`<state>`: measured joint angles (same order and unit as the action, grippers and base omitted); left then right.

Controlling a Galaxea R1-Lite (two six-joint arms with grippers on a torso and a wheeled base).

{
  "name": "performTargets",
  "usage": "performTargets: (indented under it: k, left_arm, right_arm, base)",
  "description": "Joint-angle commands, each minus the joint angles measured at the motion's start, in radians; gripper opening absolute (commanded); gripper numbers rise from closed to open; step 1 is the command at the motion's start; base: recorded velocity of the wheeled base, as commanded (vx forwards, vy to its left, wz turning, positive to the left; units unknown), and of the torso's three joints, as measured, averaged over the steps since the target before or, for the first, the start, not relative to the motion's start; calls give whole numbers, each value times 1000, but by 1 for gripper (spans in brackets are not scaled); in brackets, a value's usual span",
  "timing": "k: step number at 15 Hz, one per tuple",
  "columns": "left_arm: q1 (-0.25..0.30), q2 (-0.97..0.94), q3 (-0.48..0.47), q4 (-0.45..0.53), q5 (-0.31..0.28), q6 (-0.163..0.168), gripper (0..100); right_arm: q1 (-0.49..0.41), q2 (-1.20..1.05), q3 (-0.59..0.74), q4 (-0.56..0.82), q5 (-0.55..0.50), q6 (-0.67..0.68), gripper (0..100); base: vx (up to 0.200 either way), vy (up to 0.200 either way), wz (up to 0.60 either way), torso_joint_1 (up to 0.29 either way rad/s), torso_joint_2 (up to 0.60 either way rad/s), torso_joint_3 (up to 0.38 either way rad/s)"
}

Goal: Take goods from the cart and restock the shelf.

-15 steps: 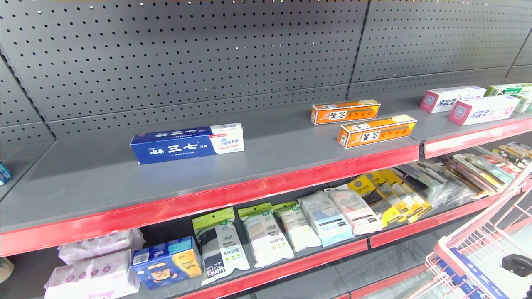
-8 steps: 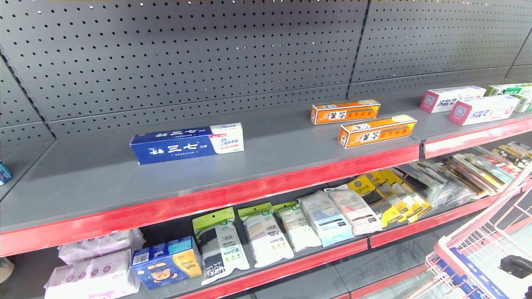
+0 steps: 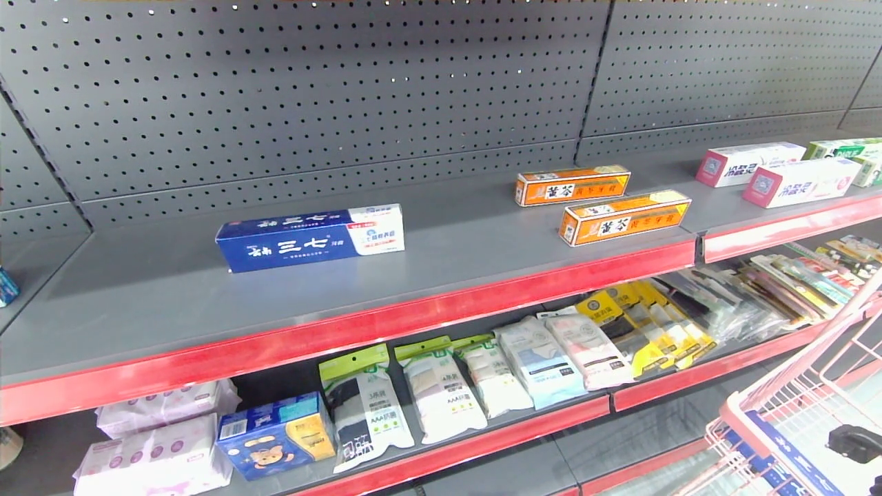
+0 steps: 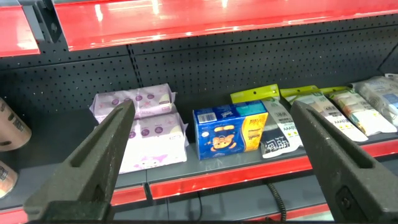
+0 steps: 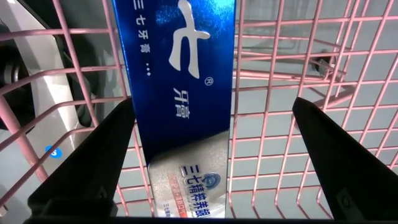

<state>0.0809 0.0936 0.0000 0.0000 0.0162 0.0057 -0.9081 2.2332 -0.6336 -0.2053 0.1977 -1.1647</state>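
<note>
**ITEM:** blue toothpaste box (image 5: 180,93). Lies flat on the wire floor of the cart (image 5: 280,74), directly under the R gripper (image 5: 212,109), long axis running fwd betw. the fingers. It sits close to one finger, w/ a clear gap to the other.

**R gripper:** spread wide, holding nothing. Contact w/ box: can't tell.

**L gripper** (image 4: 211,107): spread wide, empty. Ahead of it, on a lower shelf, are tissue packs (image 4: 146,124) and a blue carton (image 4: 230,130), well apart from the fingers.

**STEP (judged):** pick from cart, grasp not yet made.

**HOW TO:**
- Shift sideways so the box is centred betw. the fingers.
- Come down to approx. mid-height of the box and close across its narrow width.
- Keep tips off the wire mesh; snag risk.
- Carton is prob. light and crushable, so squeeze gently.

**EDGES / ROOM:**
- Cart wires stand near both fingers, so lift straight up before turning.
- Shelf (image 3: 172,289) has plenty of bare grey deck.
- A matching blue box (image 3: 310,238) is on it, w/ open room on either side and in front.
- Orange boxes (image 3: 623,217) are well apart from that spot.
- Red front lip (image 3: 344,324) must be cleared on the way in.
</note>
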Motion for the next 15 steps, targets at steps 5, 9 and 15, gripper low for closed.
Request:
performTargets:
  k: [5, 9, 15]
  left_arm:
    - [0, 0, 0, 0, 1, 0, 100]
    - [0, 0, 0, 0, 1, 0, 100]
    - [0, 0, 0, 0, 1, 0, 100]
  right_arm:
    - [-2, 5, 15, -20, 0, -9, 100]
    - [-25, 5, 18, -20, 0, -81, 0]
    - [-31, 5, 18, -20, 0, -116, 0]
  base:
    - [0, 0, 0, 0, 0, 0]
    - [0, 0, 0, 0, 0, 0]
    - [0, 0, 0, 0, 0, 0]
